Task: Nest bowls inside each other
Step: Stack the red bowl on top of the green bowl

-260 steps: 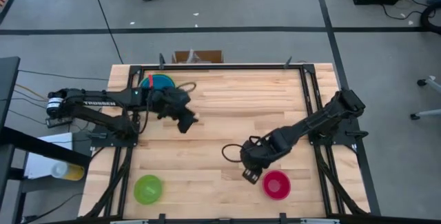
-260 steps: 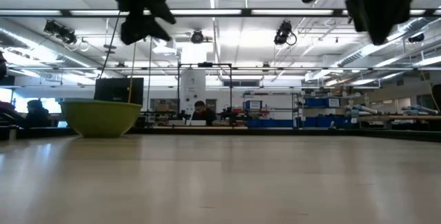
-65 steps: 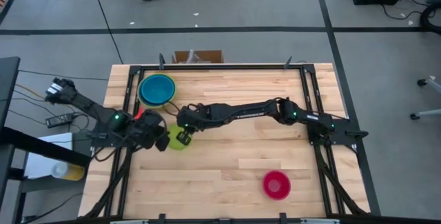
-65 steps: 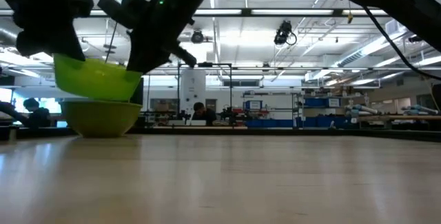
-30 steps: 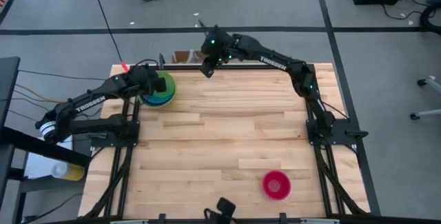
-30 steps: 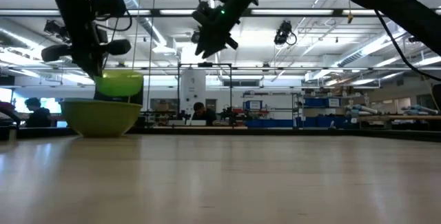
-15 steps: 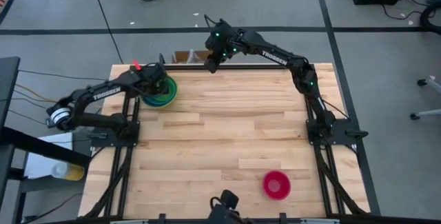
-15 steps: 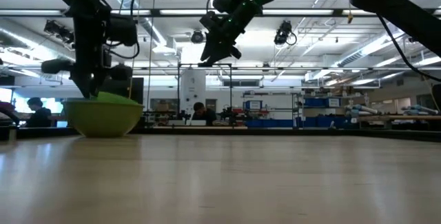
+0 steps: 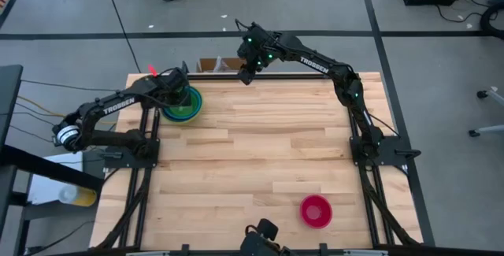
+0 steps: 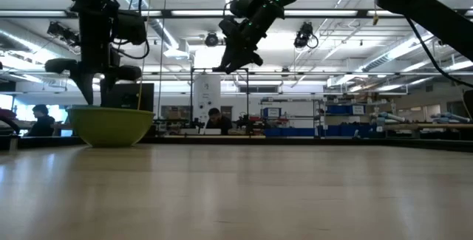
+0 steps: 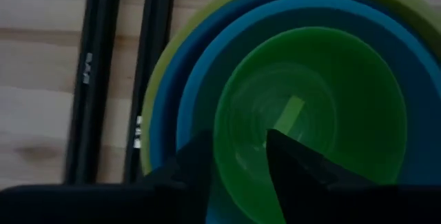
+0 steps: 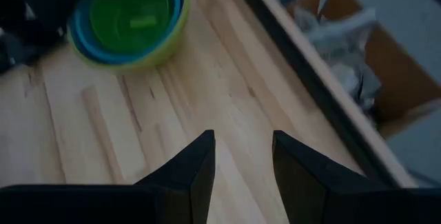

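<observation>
At the table's far left corner stands a nest of bowls (image 9: 186,108). The large lime green bowl (image 10: 109,125) rests on the table; inside it sit the bright blue bowl (image 11: 167,93), the pale blue bowl (image 11: 200,79) and, innermost, the small lime green bowl (image 11: 310,100). My left gripper (image 11: 238,165) hangs open over the nest, pointing steeply down, one finger inside the small bowl's rim and one outside. The magenta bowl (image 9: 316,210) sits alone near the front right. My right gripper (image 9: 246,75) is open and empty above the middle of the far edge.
A black frame rail (image 11: 96,79) runs beside the nest. Beyond the far edge is a cardboard box (image 12: 358,65) of crumpled material. A dark object (image 9: 260,236) pokes in at the near edge. Bare wood (image 9: 268,153) stretches between the nest and the magenta bowl.
My left gripper has come down toward the nest with the small green bowl and opened. The bowl, held above the large bowl's rim a second ago, now sits sunk inside the nest. My right gripper has moved a long way, from near the magenta bowl to the far edge.
</observation>
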Action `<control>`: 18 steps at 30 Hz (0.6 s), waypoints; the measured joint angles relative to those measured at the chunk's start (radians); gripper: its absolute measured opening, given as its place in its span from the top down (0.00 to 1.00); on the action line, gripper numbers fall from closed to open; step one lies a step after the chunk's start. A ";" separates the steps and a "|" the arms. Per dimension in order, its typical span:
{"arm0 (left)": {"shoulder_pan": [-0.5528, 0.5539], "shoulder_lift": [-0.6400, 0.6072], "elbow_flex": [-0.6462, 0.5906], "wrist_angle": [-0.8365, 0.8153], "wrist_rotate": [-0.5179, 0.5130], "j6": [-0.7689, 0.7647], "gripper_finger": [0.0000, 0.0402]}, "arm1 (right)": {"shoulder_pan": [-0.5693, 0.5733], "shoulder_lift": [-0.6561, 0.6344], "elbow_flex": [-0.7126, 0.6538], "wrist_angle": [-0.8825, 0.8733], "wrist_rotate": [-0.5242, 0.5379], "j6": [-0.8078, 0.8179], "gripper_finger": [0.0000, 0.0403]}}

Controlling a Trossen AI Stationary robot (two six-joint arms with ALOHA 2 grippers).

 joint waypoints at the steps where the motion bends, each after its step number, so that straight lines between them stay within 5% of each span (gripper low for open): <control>1: 0.000 0.000 0.013 -0.016 0.000 0.020 0.64 | 0.000 0.000 0.000 -0.024 0.000 -0.002 0.63; 11: -0.004 -0.024 0.207 -0.132 0.000 0.246 0.58 | 0.044 -0.003 0.000 -0.201 -0.078 0.075 0.63; 18: -0.035 -0.157 0.218 -0.079 0.092 0.414 0.58 | 0.141 -0.017 -0.018 -0.225 0.034 0.176 0.63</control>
